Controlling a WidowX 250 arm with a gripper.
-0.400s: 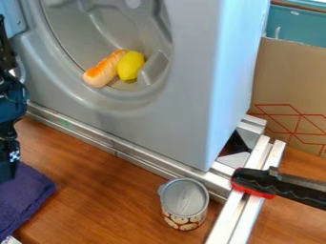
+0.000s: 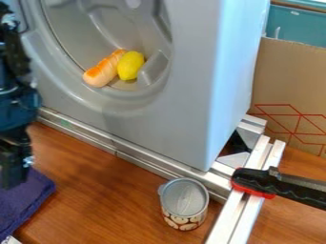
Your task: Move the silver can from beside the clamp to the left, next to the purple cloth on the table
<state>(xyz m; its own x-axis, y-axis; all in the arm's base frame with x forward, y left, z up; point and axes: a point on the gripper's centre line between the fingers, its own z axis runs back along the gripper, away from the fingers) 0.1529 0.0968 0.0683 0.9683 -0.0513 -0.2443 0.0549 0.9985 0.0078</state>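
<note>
At the left edge of the camera view hangs the black gripper (image 2: 14, 164), over the purple cloth (image 2: 25, 198) on the wooden table. Inside the round drum of the grey toy washing machine (image 2: 185, 95), an orange-and-cream sausage-shaped toy (image 2: 102, 72) lies beside a yellow lemon (image 2: 130, 65). A can (image 2: 184, 205) with a grey top and a patterned side stands upright on the table, in front of the machine's metal base rail and well to the right of the gripper.
Metal rails (image 2: 245, 209) run along the machine's foot and toward the front right. A black and red clamp (image 2: 267, 185) grips them. Behind on the right stands a cardboard box (image 2: 290, 90), with a teal bin (image 2: 299, 24) beyond it.
The arm and gripper have moved a little to the right from the left edge. The can, lemon, sausage-shaped toy and cloth have stayed where they were.
</note>
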